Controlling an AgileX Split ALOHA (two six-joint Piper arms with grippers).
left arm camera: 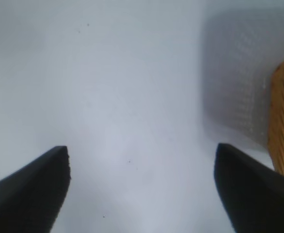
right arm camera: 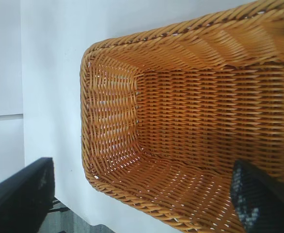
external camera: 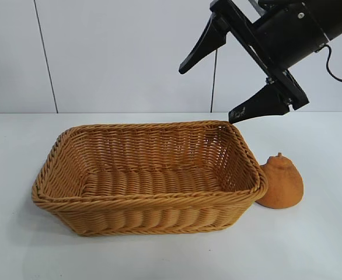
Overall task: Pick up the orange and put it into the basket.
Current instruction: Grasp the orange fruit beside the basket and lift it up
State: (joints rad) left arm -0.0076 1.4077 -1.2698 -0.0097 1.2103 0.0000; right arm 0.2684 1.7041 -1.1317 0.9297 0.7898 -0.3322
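Right pincer [external camera: 213, 85] spread wide, empty, above basket [external camera: 241, 153] far corner; orange [external camera: 281, 182] on table [external camera: 311, 245] below it, touching basket; left pincer [left arm camera: 142, 182] wide, empty.

**Orange beside the basket, not in it**

The orange [external camera: 281, 184] sits on the white table [external camera: 311, 245], outside the basket [external camera: 147, 204] and right against its right-hand end in the exterior view, tucked partly under the overhanging rim at the near right corner. It is a dull, matte orange dome with rough, lumpy skin, resting on its broad underside with a small knob pointing up.

The basket is a large rectangular wicker one, tan-orange, with a thick braided rim and sides sloping in toward a flat woven floor. It stands upright, its long side across the view, and holds nothing.
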